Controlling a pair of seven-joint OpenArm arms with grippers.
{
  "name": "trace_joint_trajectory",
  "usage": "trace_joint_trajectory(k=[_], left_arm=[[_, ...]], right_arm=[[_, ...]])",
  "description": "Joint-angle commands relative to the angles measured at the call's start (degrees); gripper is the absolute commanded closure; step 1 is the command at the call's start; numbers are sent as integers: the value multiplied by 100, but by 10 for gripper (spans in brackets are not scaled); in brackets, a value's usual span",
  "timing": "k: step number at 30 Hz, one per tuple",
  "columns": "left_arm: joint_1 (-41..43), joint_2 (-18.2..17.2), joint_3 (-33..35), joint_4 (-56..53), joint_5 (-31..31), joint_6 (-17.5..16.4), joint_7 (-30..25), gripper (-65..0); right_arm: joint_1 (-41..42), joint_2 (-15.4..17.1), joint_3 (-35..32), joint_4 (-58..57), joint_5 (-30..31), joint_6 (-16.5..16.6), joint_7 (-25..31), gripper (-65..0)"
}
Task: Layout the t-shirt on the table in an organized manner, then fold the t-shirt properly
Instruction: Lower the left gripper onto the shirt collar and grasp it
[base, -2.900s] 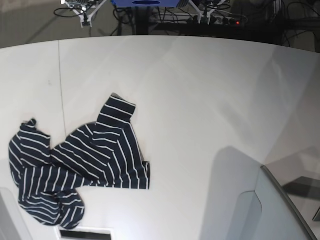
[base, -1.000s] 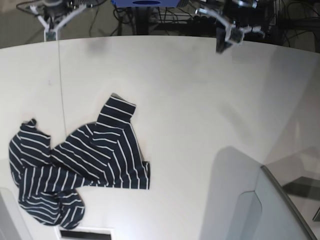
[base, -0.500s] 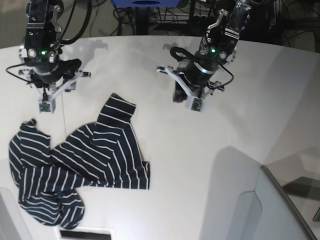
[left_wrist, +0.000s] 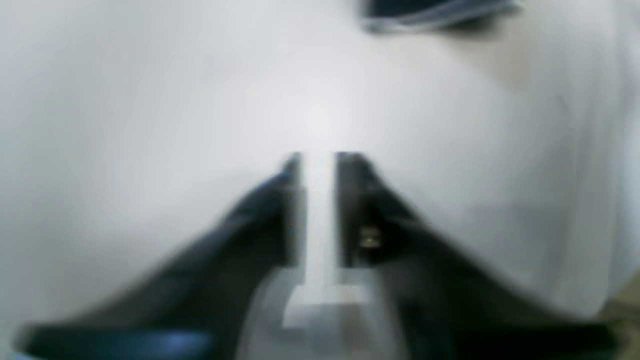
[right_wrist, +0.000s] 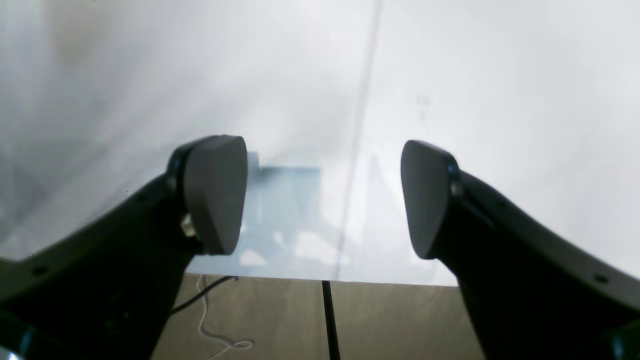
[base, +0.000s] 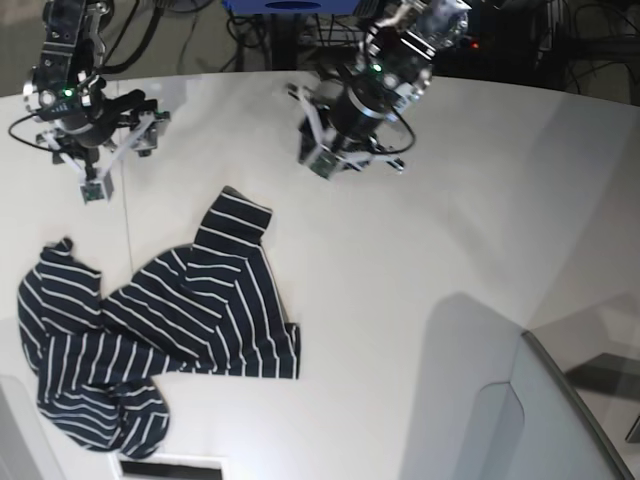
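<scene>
T-shirt (base: 150, 335) lies crumpled at the near left of the worktop (base: 420, 260), bunched and folded over itself, one sleeve-like flap poking up toward the middle. Soft, limp knit, dark navy with thin white stripes running at odd angles where the cloth doubles back. Nothing is laid flat yet.

Worktop: smooth, matte, pale grey-white, with a thin straight seam down the left side and a curved far edge.

Right pincer (base: 95, 180) hangs above the worktop just beyond the shirt's upper left, not touching cloth. In its wrist view the dark rounded pads (right_wrist: 215, 192) stand well spread, with nothing between them.

Left pincer (base: 318, 158) hovers further back, near the middle of the worktop and well apart from the shirt. Its wrist view is blurred; the jaws show a narrow gap, bare worktop between, holding nothing.

Step in hand, as I judge it: the approach before laying out. Next move calls for both pincers to come down onto the shirt's edges, pinch separate corners or shoulders, and draw them apart.
</scene>
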Motion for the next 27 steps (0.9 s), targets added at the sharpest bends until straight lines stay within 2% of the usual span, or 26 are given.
trace_joint_trajectory(k=[1,2,5,8,11,14,16,21,24,27], left_arm=[[-88,132,110,65,300,15,-117,-270],[-150,255,216,30,608,15,-90,-332],[-299,686,339,-287,1373,15,-108,-431],[-536,1108,313,-796,1768,15,-108,-433],[-827,1319,304,-1148,1689,15,-108,-434],[-1064,1319,277,-1113,1091,15,-73,-434],[-1143,1205,31,-919,476,15,-38,-434],[-1547,906,-584,-550,-1186,-12,692,-434],[-1987,730,-531,-805,-2003,-12,965,-434],[-2444,695,-373,-1280,-2636,-12,982,-434]], right_arm=[[3,40,78,45,32,32,179,-453],[3,48,149,1,32,32,267,-455],[3,75,325,-139,32,41,390,-455],[3,75,351,-192,32,41,399,-455],[3,84,351,-192,32,41,399,-455],[3,84,351,-192,23,41,399,-455],[3,84,351,-192,23,41,399,-455],[3,92,351,-192,14,41,399,-455],[3,92,333,-192,14,41,399,-455],[12,92,316,-192,14,41,399,-455]])
